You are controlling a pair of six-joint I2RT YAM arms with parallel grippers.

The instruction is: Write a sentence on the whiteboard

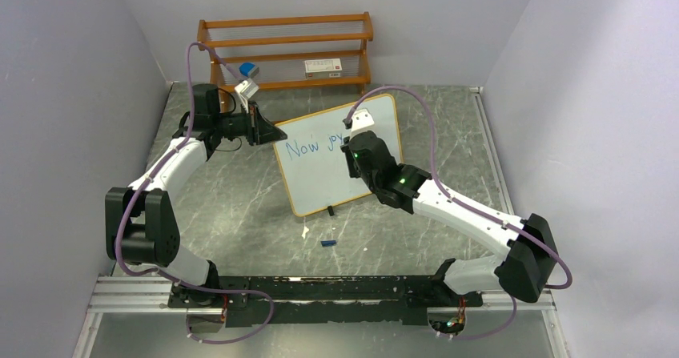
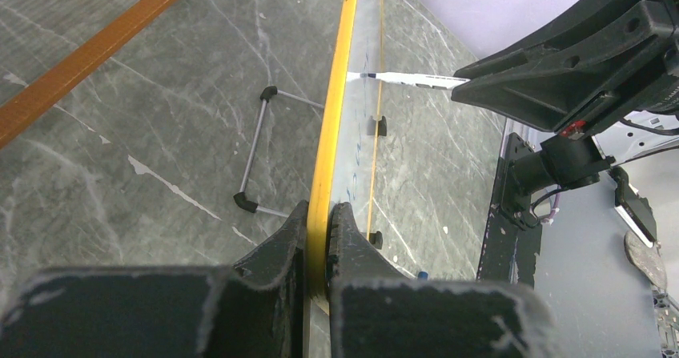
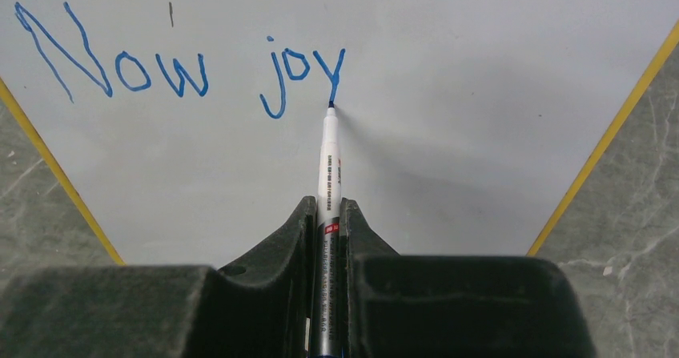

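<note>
Worktop [image 1: 240, 206]: grey marbled surface, with a metal rail along the near edge.
Walls [image 1: 72, 94]: plain, pale, on three sides.
Rack [image 1: 286, 50]: wooden, at the far edge.
Whiteboard [image 1: 336, 174]: stands tilted at mid-worktop.
Sentence [image 3: 180, 66]: blue "Now joy" along the top.
Left gripper [image 2: 320, 222]: clamped on the whiteboard's yellow frame.
Right gripper [image 3: 328, 214]: closed around a marker [image 3: 329, 158] whose tip touches the "y".

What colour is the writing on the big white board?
Blue. The thin handwritten marker lettering shows best in the right wrist view.
</note>
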